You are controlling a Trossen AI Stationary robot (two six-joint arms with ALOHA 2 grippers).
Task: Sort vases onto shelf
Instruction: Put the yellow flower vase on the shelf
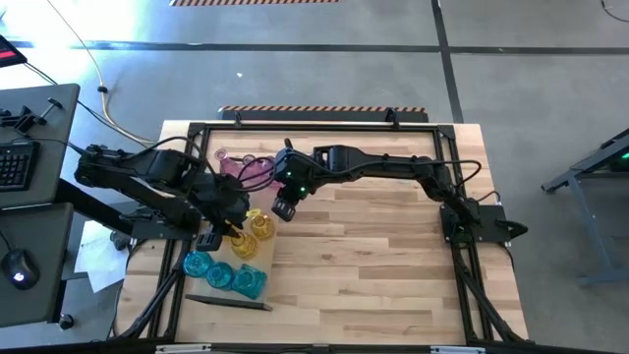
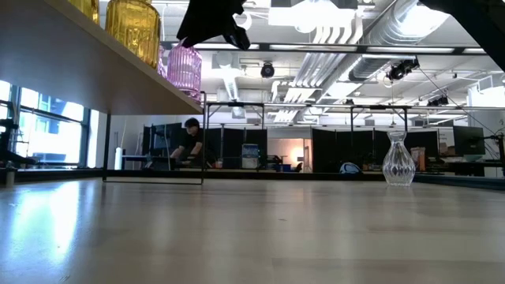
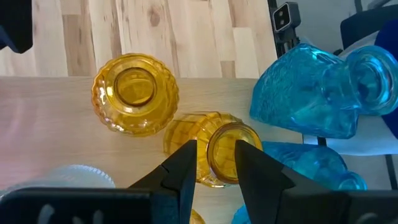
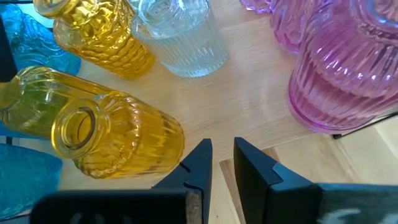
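Vases (image 1: 257,224): grouped by colour on the shelf (image 3: 37,124) at the table's (image 1: 373,265) left side. Pink ones (image 4: 348,74) are at the far end, amber in the middle, teal (image 3: 305,93) nearest me. One clear vase (image 2: 398,158) stands alone on the table, well apart from the shelf.

Left gripper (image 3: 216,149) is over the amber group, open at the neck of an amber vase (image 3: 205,134). Its base looks to be down on the board, just beside the round amber one (image 3: 134,93). I judge this the grasping step, just before the jaws close.

Right gripper (image 4: 222,146) hangs at the shelf's inner edge between amber and pink, all but closed and empty.

Next: close the left gripper on the amber vase. Glass crowds both sides, so any sideways drift would knock a neighbour.

Room: tight on the shelf. Teal vases sit close to its outer edge. The table's middle and right are open for fetching the clear vase.
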